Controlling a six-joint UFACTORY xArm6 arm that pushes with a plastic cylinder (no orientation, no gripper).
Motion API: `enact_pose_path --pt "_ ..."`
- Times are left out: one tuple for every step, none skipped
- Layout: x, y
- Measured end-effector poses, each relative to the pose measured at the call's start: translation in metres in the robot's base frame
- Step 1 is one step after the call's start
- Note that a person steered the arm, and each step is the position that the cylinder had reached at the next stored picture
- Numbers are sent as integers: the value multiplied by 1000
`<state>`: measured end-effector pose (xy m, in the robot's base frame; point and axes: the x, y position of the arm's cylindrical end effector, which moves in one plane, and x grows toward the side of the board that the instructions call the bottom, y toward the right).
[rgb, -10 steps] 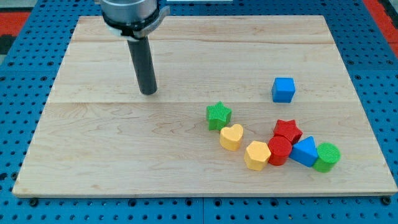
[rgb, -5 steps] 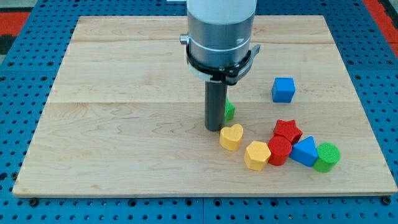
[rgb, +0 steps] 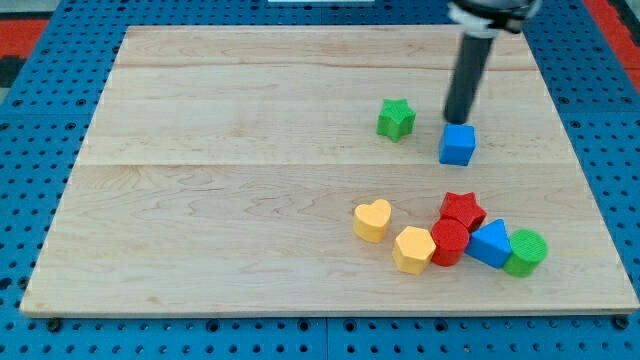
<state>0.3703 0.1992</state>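
My tip (rgb: 460, 120) stands at the upper right of the wooden board, right at the top edge of the blue cube (rgb: 457, 144), touching or almost touching it. The green star (rgb: 396, 119) lies a little to the tip's left, apart from it. Lower down sits a cluster: a yellow heart (rgb: 372, 220), a yellow hexagon (rgb: 413, 249), a red cylinder, a red star (rgb: 462, 209), a blue triangular block (rgb: 491, 243) and a green cylinder (rgb: 526, 251).
The wooden board (rgb: 200, 200) rests on a blue perforated table (rgb: 30, 120). The cluster of blocks lies close to the board's bottom right corner.
The tip swept from the board's upper left to the middle, then up and right to the blue cube. The green star went from beside the yellow heart up and right.
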Motion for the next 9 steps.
enact_pose_path --pt "36 56" --pt "37 58" --pt "107 59" --pt "123 59" --pt "184 59" --pt "211 61" --pt "248 60" --pt "247 60" --pt "248 36"
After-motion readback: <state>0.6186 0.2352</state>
